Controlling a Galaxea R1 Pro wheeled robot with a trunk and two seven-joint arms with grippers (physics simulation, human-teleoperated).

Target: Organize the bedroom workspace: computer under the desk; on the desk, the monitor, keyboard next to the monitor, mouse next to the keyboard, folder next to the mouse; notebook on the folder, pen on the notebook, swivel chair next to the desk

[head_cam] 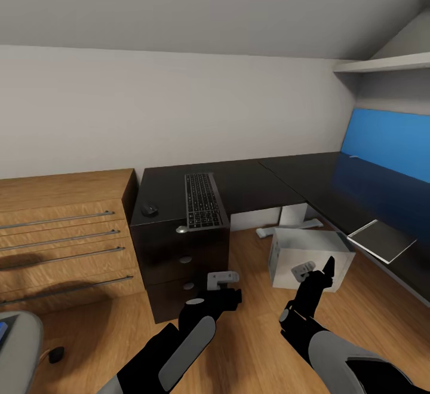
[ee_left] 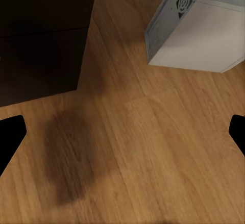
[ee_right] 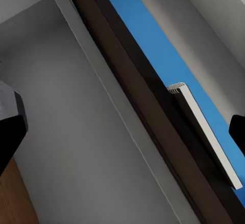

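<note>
The white box-shaped computer [head_cam: 307, 256] sits on the wood floor beside the dark L-shaped table [head_cam: 251, 182], not yet under it. Both the left gripper [ee_left: 122, 132] and right gripper [ee_right: 122, 127] have fingers spread, empty. Approach squarely and push low.

Black desk [head_cam: 251, 182], dark keyboard [head_cam: 203, 199], white computer [head_cam: 307, 256] (blue panel [head_cam: 388, 137] behind).

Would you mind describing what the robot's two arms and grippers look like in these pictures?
Both arms are glossy black with light grey panels on the forearms. The left gripper has a pale grey, blocky end piece. The right gripper tapers to slim black fingers beside a small grey part. In the wrist views the fingertips are plain black. I see no cables or markings.
</note>
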